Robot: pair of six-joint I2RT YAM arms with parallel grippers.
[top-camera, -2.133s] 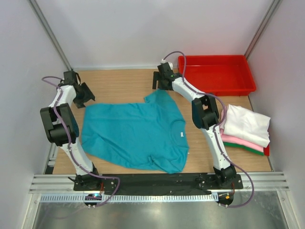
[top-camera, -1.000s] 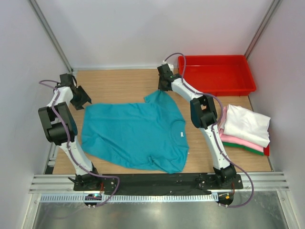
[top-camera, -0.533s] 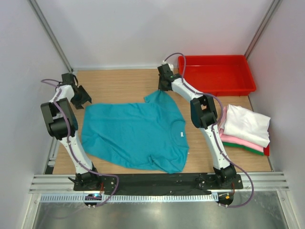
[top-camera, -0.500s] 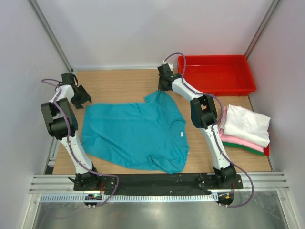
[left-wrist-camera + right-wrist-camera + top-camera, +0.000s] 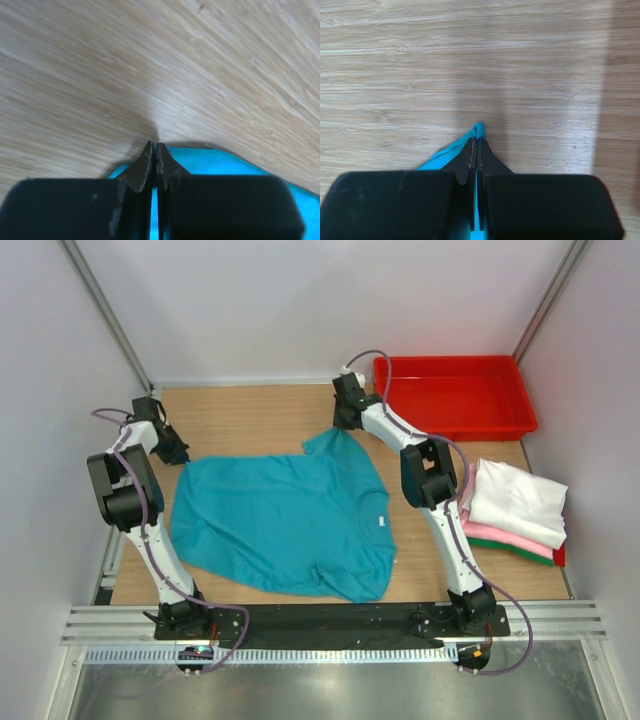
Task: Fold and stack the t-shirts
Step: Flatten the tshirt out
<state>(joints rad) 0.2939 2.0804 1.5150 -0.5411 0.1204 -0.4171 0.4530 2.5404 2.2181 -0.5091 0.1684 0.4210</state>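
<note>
A teal t-shirt (image 5: 280, 520) lies spread on the wooden table with its white neck label (image 5: 382, 524) toward the right. My left gripper (image 5: 176, 454) is down at the shirt's far left corner, shut on a pinch of teal cloth (image 5: 225, 162) that shows between its fingertips (image 5: 154, 148). At the far right sleeve tip sits my right gripper (image 5: 343, 426), also shut on the cloth, and a small teal bunch (image 5: 479, 129) pokes out past its tips (image 5: 476, 142). Folded white (image 5: 515, 500), pink (image 5: 495, 533) and green (image 5: 515, 552) t-shirts are stacked at the right edge.
A red plastic tray (image 5: 455, 425) stands at the back right, just behind the folded stack. Grey walls close the table on three sides. Bare wood (image 5: 250, 415) shows between the two grippers, behind the shirt.
My left gripper has come down onto the shirt's far left corner and closed on it. The right gripper has also closed on the sleeve tip. The shirt lies as before.
</note>
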